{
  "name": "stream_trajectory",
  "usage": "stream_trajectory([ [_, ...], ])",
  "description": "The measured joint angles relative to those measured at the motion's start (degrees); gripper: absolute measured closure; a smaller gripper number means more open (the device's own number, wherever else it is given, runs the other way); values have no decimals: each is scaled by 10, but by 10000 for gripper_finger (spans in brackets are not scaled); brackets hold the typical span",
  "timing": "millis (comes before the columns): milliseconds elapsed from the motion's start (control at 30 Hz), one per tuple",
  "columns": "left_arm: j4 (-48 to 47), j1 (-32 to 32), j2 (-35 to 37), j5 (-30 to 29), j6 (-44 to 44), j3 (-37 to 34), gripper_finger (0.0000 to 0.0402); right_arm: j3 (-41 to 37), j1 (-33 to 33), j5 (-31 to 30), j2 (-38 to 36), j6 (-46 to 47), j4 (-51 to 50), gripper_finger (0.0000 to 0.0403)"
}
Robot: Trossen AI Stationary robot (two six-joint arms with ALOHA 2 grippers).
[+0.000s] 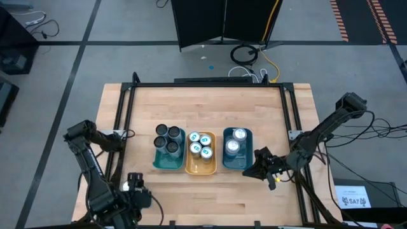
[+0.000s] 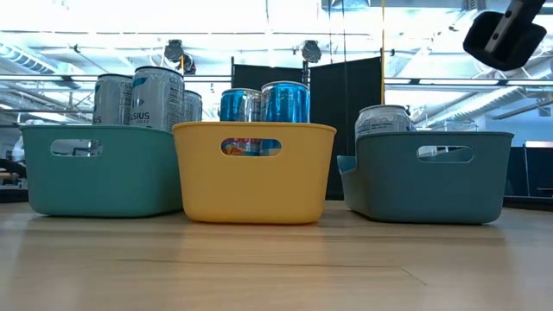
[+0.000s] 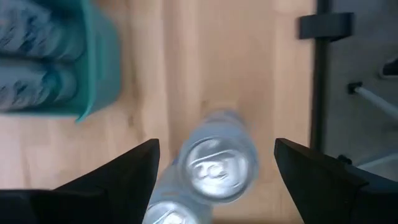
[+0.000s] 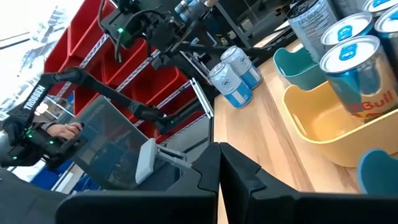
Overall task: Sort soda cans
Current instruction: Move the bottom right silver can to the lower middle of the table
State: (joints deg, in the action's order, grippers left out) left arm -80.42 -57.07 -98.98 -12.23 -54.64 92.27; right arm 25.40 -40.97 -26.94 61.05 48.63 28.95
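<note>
Looking down on your wooden tabletop (image 1: 210, 105), you have three trays side by side near its front middle: a teal tray (image 1: 166, 163) on the left, a yellow-orange tray (image 1: 201, 166) in the middle and a blue tray (image 1: 237, 162) on the right. The teal tray holds four dark-topped cans (image 1: 168, 138), standing upright and packed together. The yellow-orange tray holds four cans with blue-green top marks (image 1: 200, 145). The blue tray holds two silver-topped cans (image 1: 235, 141), one behind the other.

Two more silver cans (image 3: 219, 163) stand on the bare tabletop near its front left corner, well apart from the trays — the right wrist view shows them side by side by the table's edge.

Your left claw (image 3: 214, 171) hangs over those two cans, pointing down, its fingers (image 3: 127, 171) spread wide on either side of one can top without touching it. The left arm is folded low at the front left corner.

Your right claw (image 1: 262, 166) sits just beside the blue tray's right side, raised above the tabletop, its fingers pressed together and holding nothing. The right arm reaches in from the table's right edge.
</note>
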Motion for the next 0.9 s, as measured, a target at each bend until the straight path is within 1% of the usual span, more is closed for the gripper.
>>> stream_trajectory([
  [133,28,-12,-10,-3,54,0,77,15,0,3,25,0,0,403],
  [333,-1,-24,-25,-29,55,0,77,21,0,4,39,1,0,403],
  [633,39,-18,-27,-63,-34,0,77,21,0,4,39,1,0,403],
  [833,129,-14,-27,-68,-34,0,77,21,0,4,39,2,0,403],
  [900,155,-13,-27,-90,-35,0,77,21,0,2,39,2,4,403],
])
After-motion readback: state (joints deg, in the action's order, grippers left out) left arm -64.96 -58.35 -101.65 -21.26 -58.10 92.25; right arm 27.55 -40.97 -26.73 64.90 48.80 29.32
